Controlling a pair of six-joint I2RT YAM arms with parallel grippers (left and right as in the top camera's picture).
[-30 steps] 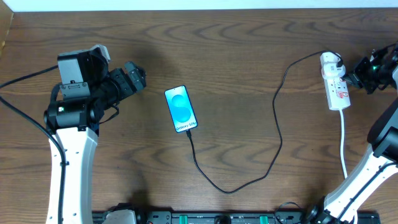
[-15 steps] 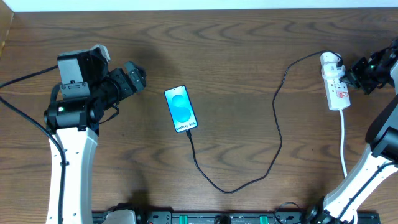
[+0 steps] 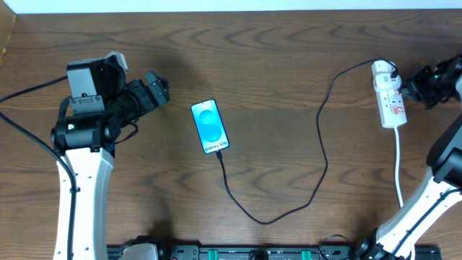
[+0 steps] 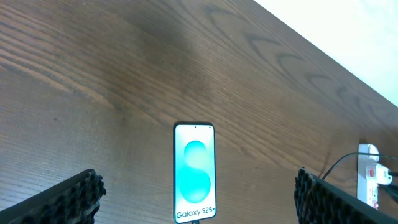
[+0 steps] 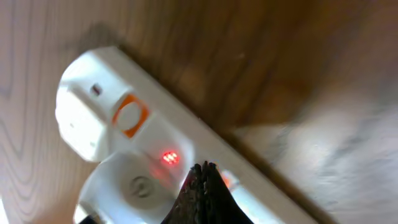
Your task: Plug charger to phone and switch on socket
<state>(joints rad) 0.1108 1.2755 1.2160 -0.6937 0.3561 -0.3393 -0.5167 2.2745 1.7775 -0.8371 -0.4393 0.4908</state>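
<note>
The phone point(image 3: 210, 126) lies screen up at the table's middle, its blue screen lit; it also shows in the left wrist view point(image 4: 194, 172). The thin black charger cable point(image 3: 274, 217) runs from the phone's near end in a loop to its plug point(image 3: 385, 70) in the white socket strip point(image 3: 390, 101) at far right. My left gripper point(image 3: 157, 87) is open and empty, left of the phone. My right gripper point(image 3: 410, 84) is shut, its tips point(image 5: 204, 171) close over the strip point(image 5: 143, 130) beside a lit red light point(image 5: 170, 157).
The strip's thick white cord point(image 3: 398, 166) runs toward the table's near edge at right. The table's far edge point(image 3: 231, 10) is near the strip's top. The left arm's base point(image 3: 83, 137) stands at the left side.
The right gripper has shifted slightly by the strip's far end. The left arm, phone and cable have not moved.
</note>
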